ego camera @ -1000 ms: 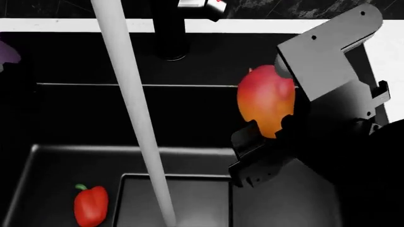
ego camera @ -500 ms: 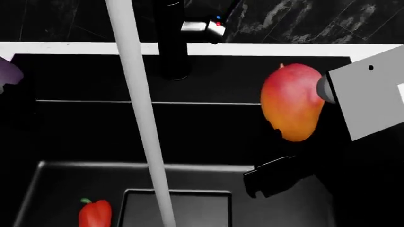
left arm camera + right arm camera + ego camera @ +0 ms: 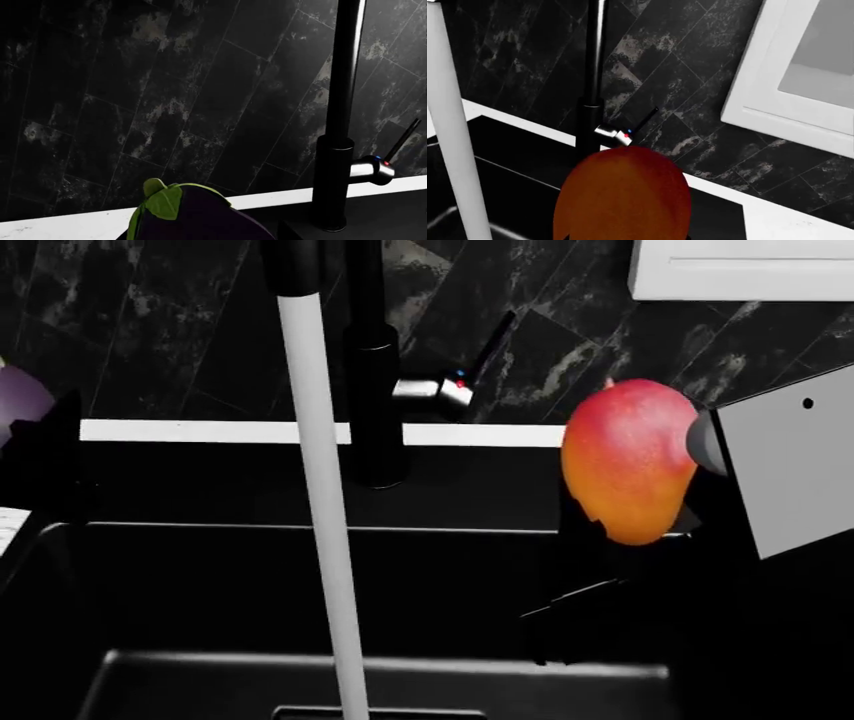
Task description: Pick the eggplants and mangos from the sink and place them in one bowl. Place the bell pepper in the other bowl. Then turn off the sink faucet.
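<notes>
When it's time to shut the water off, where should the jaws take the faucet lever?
Probably near the free tip of the thin lever, coming from the sink side. It slants up from the silver side piece on the faucet post, so the tip stands clear.

My right wrist housing (image 3: 801, 465): flat pale grey plate, angular edges, one small dark screw hole near upper corner; rounded grey boss on edge facing inward; below it, matte black fingers (image 3: 587, 615), blocky, stepped outline, barely separable from dark surroundings; my left arm (image 3: 47, 455): only black silhouette at frame edge, shape unclear; no cables or markings discernible in wrist views.
</notes>
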Available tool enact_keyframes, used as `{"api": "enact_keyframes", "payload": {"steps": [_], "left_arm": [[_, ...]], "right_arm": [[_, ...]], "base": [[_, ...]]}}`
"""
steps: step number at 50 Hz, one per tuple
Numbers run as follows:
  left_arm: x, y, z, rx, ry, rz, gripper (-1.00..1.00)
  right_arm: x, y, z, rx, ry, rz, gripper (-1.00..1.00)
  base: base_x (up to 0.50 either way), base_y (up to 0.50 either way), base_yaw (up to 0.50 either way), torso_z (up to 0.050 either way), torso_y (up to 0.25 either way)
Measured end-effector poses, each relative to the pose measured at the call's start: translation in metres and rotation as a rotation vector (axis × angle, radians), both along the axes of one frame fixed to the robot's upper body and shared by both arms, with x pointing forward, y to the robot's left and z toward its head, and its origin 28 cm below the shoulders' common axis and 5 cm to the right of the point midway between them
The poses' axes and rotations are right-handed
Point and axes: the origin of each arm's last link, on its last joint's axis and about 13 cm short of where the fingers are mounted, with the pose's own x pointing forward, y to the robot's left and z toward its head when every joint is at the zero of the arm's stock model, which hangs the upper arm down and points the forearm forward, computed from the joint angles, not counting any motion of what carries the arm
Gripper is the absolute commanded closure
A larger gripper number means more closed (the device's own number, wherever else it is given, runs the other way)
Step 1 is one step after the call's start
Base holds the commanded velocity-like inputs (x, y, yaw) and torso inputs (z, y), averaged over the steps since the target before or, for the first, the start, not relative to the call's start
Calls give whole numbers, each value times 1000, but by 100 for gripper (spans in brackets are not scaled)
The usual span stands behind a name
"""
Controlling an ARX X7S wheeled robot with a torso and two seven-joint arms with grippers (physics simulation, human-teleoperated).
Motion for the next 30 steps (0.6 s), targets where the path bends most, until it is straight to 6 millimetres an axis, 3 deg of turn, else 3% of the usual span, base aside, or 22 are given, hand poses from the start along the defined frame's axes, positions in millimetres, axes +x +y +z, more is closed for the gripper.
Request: {"api": "enact_keyframes", "payload": {"steps": [13, 20, 30], "left_arm": [[-1, 0, -1, -5, 1, 0, 100], [0, 0, -2, -8, -1, 3, 100], [0, 1, -4, -17, -8, 15, 100]], "right_arm": [[-1, 0, -3, 10, -2, -9, 100], [-1, 0, -5, 15, -14, -16, 100], [-2, -1, -11, 9, -31, -31, 100]], "base": [[0, 0, 0, 0, 228], [0, 0, 0, 0, 0], [-36, 305, 0, 0, 0]]}}
